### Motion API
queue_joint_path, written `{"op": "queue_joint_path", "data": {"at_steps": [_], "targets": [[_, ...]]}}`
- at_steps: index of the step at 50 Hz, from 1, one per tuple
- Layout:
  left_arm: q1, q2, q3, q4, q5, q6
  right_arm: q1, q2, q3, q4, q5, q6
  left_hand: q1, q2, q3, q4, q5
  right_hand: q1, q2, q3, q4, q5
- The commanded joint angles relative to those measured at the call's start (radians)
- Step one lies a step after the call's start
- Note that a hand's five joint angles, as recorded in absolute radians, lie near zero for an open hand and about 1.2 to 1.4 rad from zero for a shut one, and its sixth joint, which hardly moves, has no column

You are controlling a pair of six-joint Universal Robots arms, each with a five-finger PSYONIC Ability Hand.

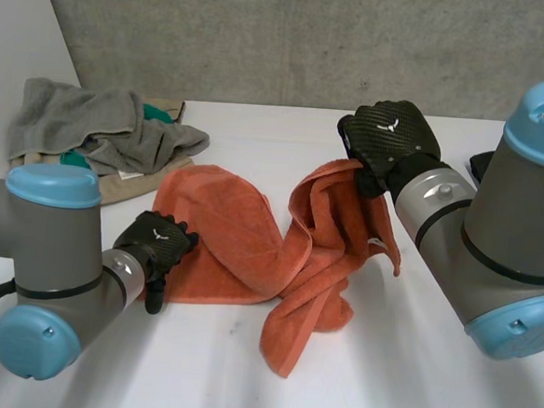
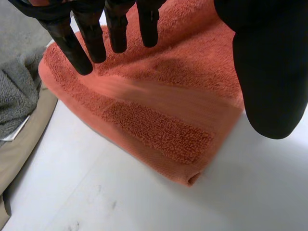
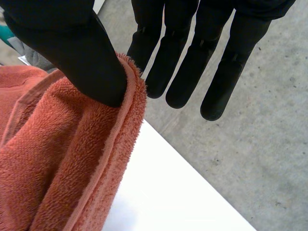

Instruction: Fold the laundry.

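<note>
Left hand [image 1: 157, 243] spreads over orange towel [image 1: 232, 248] (right hand [image 1: 389, 137] pinches its edge).

White table [image 1: 241, 379], faintly scuffed, running back to a rough grey concrete wall [image 1: 293, 37]. White panel [image 1: 23, 28] standing at the far left corner. Small dark object [image 1: 481, 165] lying at the table's right edge, partly hidden, too little showing to identify.
</note>
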Motion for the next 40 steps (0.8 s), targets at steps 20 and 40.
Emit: {"op": "queue_joint_path", "data": {"at_steps": [20, 40], "targets": [[0.016, -0.133, 0.112, 0.094, -0.045, 0.001, -0.005, -0.024, 0.106, -0.091, -0.016, 0.014, 0.186, 0.177, 0.186, 0.185, 0.176, 0.254, 0.214, 0.204, 0.195, 0.211], [0.027, -0.135, 0.167, 0.085, -0.039, -0.002, 0.008, -0.036, 0.127, -0.098, -0.015, -0.002, 0.363, 0.353, 0.363, 0.362, 0.353, 0.254, 0.214, 0.204, 0.195, 0.211]]}}
